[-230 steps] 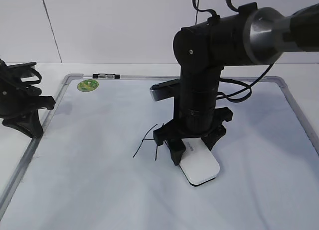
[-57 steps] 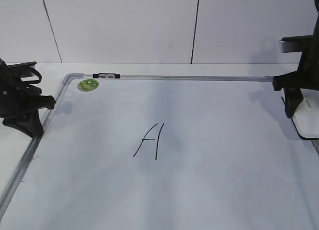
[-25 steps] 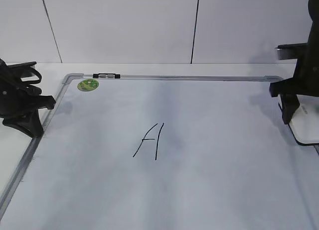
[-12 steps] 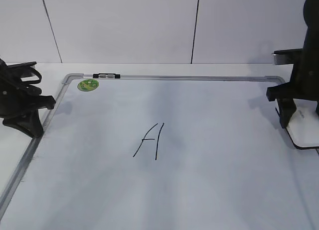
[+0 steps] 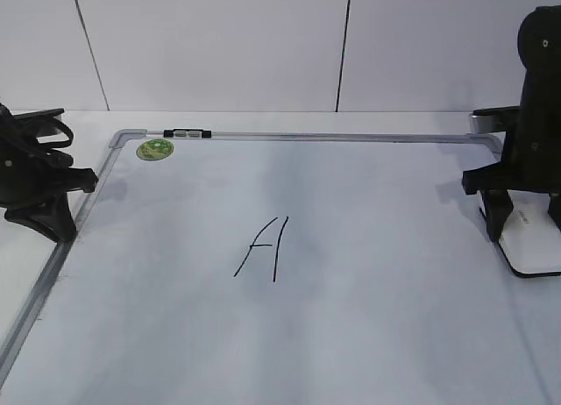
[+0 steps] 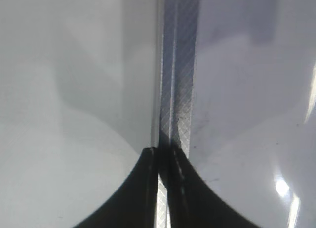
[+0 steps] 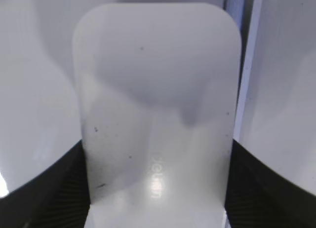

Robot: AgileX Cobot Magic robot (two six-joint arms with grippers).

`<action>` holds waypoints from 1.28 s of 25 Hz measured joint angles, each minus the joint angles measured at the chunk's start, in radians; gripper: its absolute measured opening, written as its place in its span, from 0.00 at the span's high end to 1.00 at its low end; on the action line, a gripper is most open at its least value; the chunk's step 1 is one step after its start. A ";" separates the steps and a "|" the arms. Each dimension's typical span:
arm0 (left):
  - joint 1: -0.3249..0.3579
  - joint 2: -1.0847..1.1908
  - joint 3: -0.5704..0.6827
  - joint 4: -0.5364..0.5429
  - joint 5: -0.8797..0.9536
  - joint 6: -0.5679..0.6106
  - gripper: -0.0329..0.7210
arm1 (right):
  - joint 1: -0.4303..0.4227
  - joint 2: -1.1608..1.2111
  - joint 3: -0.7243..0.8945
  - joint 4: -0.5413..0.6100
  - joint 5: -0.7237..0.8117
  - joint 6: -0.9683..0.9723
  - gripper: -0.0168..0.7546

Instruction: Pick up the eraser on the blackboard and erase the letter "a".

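Since a moment ago the right pincer (image 5: 524, 234) moved the eraser (image 5: 533, 247) rightward to the blackboard's (image 5: 307, 137) right edge, jaws clamped on it; capital "A" (image 5: 263, 247) sits well left.

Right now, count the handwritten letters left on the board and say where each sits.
1. A single angular capital "A" in black marker sits slightly left of center on the blackboard. No lowercase "a" shows, though the right hand and eraser cover some surface at the right edge.

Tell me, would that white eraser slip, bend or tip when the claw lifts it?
The eraser looks like rigid moulded plastic, so it probably won't bend. Its glossy top hints at slippery sides. Flat and low on the blackboard, it seems unlikely to tip or roll.
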 joint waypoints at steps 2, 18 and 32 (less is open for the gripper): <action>0.000 0.000 0.000 0.000 0.000 0.000 0.94 | 0.000 0.001 0.000 0.000 0.000 0.000 0.27; 0.000 0.000 0.000 0.000 0.000 0.000 0.94 | 0.000 0.023 0.000 -0.009 -0.004 -0.008 0.15; 0.000 0.000 0.000 0.000 -0.001 0.000 0.94 | 0.000 0.023 -0.002 -0.009 -0.004 -0.009 0.14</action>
